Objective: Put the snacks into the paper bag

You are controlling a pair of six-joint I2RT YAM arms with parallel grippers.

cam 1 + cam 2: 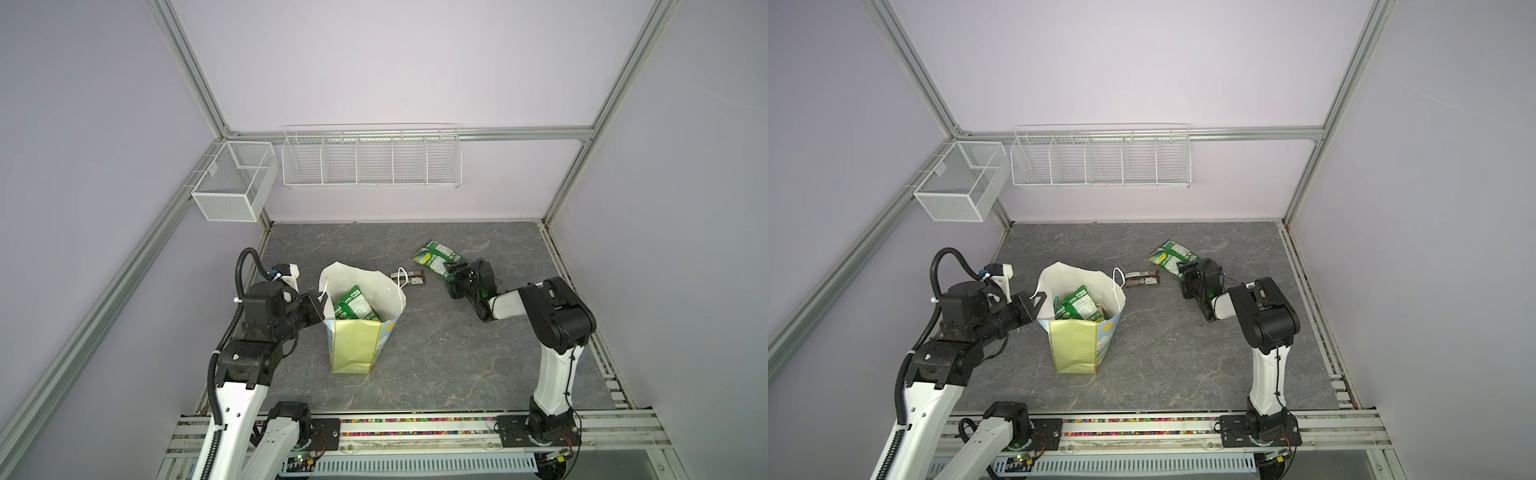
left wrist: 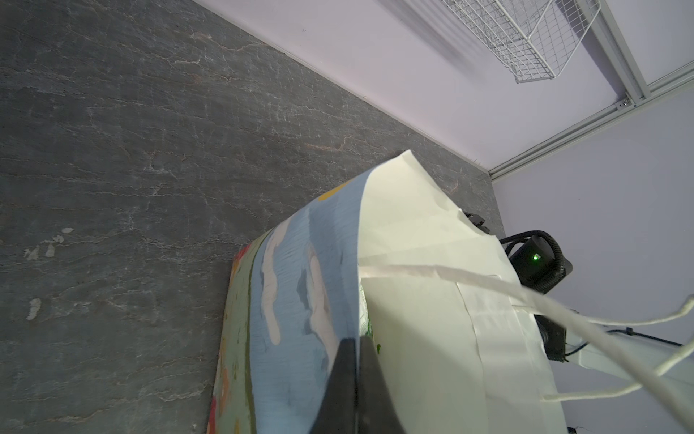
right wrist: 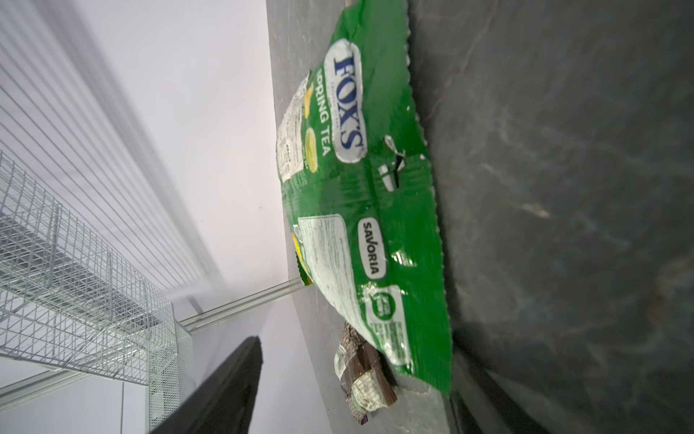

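Paper bag (image 1: pixel 355 345) tall, creased; crinkly green packets (image 1: pixel 354 306) inside.

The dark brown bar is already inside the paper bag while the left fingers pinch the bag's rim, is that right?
Not quite: both top views show the dark brown bar lying on the table beyond the paper bag, not inside it. The left fingers do pinch the bag's rim.
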